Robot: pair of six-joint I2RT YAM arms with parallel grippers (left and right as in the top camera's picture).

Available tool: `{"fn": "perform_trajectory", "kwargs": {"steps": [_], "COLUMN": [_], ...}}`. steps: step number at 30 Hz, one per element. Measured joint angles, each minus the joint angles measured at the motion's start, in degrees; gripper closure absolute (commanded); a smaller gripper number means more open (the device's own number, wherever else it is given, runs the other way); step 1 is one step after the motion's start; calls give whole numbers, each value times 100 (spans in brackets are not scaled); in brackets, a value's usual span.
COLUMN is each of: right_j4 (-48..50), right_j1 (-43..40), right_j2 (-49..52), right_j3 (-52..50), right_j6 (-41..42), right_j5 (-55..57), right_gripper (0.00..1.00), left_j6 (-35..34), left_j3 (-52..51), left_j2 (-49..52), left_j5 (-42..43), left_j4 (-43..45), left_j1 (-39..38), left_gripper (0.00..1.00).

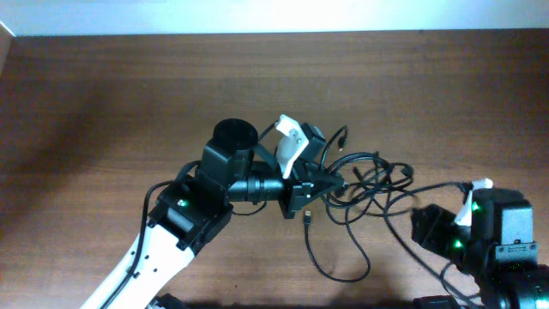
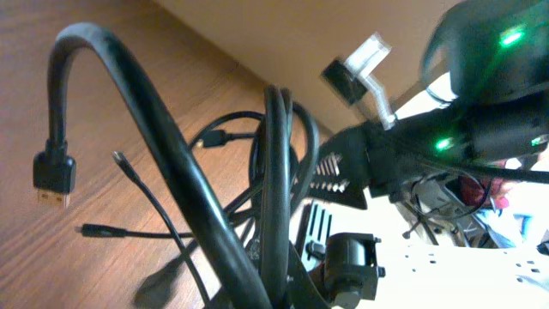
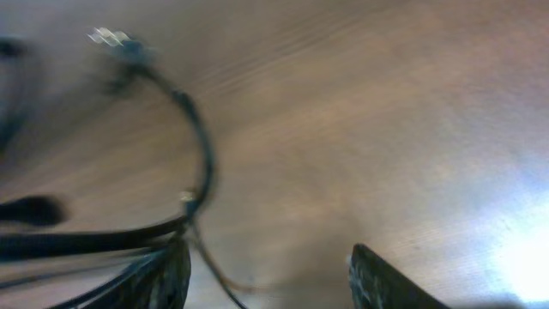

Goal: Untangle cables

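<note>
The desk (image 1: 103,103) is brown wood with a clear grain. Its finish is smooth and faintly satin, and it catches a bright glare in the right wrist view. The cables (image 2: 276,172) are sheathed in black plastic or rubber, smooth and slightly glossy up close. One plug (image 2: 51,176) has a matt black plastic housing and a gold-coloured metal tip. The left arm (image 1: 214,193) has matt black casing near the wrist, with a smooth white plastic shell (image 1: 141,262) lower down.

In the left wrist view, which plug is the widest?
The flat gold-tipped plug ending the thick arched cable, far left; the other plugs are much slimmer.
</note>
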Motion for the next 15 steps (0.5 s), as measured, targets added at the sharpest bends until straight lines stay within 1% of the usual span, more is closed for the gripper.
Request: {"fn": "perform_trajectory", "kwargs": {"steps": [1, 2, 3, 4, 6, 7, 9, 12, 15], "right_j4": [315, 682, 833, 940, 1040, 1097, 1211, 1075, 752], "right_j1": [0, 0, 0, 0, 0, 0, 0, 0, 0], "right_j2": [2, 7, 4, 7, 4, 4, 4, 4, 4], "right_j3": [-4, -7, -7, -7, -7, -7, -7, -7, -7], "right_j6": [-321, -835, -1209, -1537, -1904, -1950, -2009, -2037, -2028], "right_j5": [-494, -1364, -1993, -2551, -3152, -3257, -3316, -3154, -2997], "right_gripper": [40, 41, 41, 40, 41, 41, 42, 41, 41], "left_j6": [2, 2, 11, 118, 575, 968, 1384, 1567, 1580], "left_j3": [0, 0, 0, 0, 0, 4, 4, 4, 4], "left_j2": [-2, -9, -9, -9, -9, -13, -13, -15, -20], "left_j5": [-2, -2, 0, 33, 260, 341, 365, 229, -271], "left_j4": [-66, -166, -238, -251, -326, -509, -568, -595, -815], "left_j1": [37, 52, 52, 50, 50, 50, 50, 50, 74], "left_gripper": [100, 100, 100, 100, 100, 100, 100, 100, 100]}}
